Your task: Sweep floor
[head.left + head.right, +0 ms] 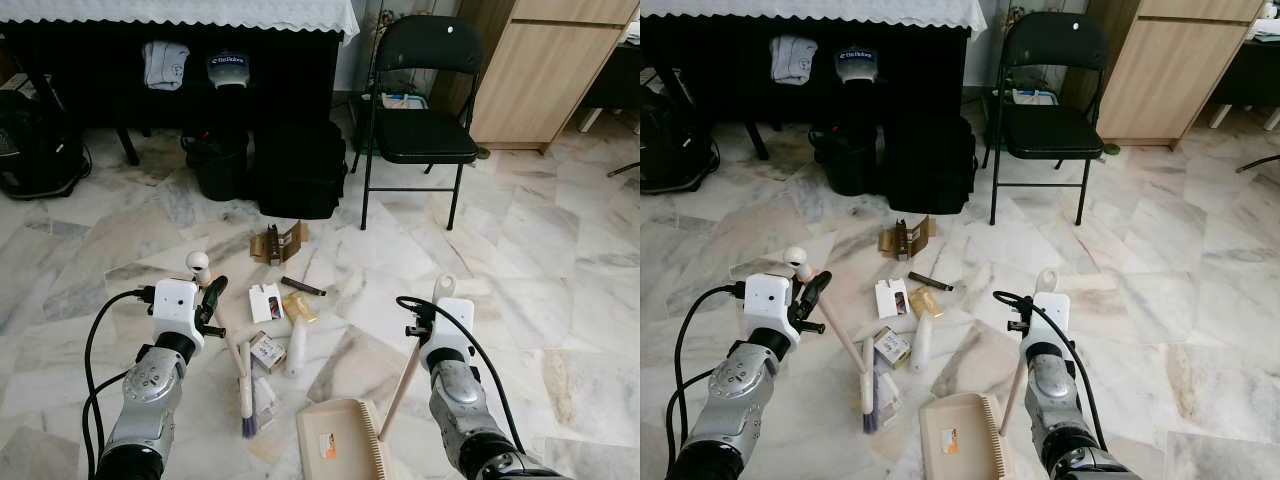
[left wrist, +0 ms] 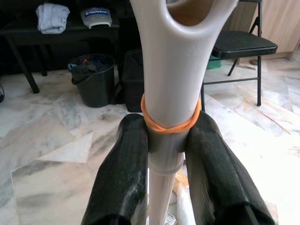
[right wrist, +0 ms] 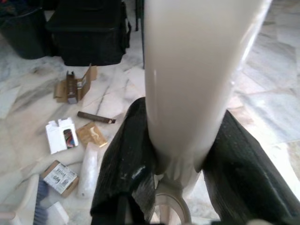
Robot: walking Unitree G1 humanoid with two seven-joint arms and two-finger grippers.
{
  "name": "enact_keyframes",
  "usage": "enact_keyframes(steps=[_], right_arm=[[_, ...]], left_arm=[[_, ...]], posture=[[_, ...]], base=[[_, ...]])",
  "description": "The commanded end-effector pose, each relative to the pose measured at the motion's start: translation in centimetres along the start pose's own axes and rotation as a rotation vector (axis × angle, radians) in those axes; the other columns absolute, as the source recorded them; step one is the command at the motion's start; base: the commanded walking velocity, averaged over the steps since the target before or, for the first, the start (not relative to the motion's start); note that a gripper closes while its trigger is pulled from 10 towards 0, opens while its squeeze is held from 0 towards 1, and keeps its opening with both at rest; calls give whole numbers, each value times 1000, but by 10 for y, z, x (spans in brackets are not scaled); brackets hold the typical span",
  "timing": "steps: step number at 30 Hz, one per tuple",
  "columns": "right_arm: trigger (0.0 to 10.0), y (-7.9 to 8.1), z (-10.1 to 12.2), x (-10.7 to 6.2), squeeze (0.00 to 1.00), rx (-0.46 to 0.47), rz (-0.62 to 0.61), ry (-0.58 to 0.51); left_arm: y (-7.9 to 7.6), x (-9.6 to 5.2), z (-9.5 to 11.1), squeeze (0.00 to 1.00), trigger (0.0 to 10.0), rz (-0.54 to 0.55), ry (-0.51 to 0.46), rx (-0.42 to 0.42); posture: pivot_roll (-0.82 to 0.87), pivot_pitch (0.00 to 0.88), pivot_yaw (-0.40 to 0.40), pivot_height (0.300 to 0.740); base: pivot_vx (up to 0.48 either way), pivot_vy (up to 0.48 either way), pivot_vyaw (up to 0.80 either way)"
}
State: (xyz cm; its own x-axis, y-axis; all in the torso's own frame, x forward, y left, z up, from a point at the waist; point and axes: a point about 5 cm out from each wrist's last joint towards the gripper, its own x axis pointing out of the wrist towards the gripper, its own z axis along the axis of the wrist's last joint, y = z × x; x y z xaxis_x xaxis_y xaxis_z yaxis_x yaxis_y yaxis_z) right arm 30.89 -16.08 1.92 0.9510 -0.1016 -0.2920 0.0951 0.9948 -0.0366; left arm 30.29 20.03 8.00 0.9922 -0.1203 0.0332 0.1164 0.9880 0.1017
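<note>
Two risks stand: left hand [image 1: 212,300] clenched on the brush [image 1: 243,385] handle and right hand [image 1: 428,318] gripping the dustpan [image 1: 338,440] handle could, by my judgement, scatter the near litter [image 1: 268,302] past the pan's left edge.

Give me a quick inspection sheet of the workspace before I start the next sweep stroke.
Surface: white-grey marble floor, litter in front.
Job's things: small broom with pale handle, bristles down; beige plastic dustpan beside it.
Clutter: brown cardboard piece, dark stick, white packet, small printed box, clear plastic tube.
Grippers: left gripper jaws shut on broom handle; right gripper jaws shut on dustpan handle.
Cables: black cables loop at both wrists.
Surroundings: black folding chair, black bin, wooden cabinet.
</note>
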Motion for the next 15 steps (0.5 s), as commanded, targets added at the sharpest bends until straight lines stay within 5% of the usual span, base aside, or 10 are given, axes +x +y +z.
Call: enact_keyframes(steps=[1,15], right_arm=[[10000,-2,-31,-10,0,-8,12,169],[10000,12,-32,-8,0,166,161,274]], left_arm=[[-2,0,5,0,10000,-21,-18,15],[-3,1,5,0,10000,-36,-15,22]], posture=[[114,89,-79,740],[115,81,-84,740]], base=[[0,0,0],[0,0,0]])
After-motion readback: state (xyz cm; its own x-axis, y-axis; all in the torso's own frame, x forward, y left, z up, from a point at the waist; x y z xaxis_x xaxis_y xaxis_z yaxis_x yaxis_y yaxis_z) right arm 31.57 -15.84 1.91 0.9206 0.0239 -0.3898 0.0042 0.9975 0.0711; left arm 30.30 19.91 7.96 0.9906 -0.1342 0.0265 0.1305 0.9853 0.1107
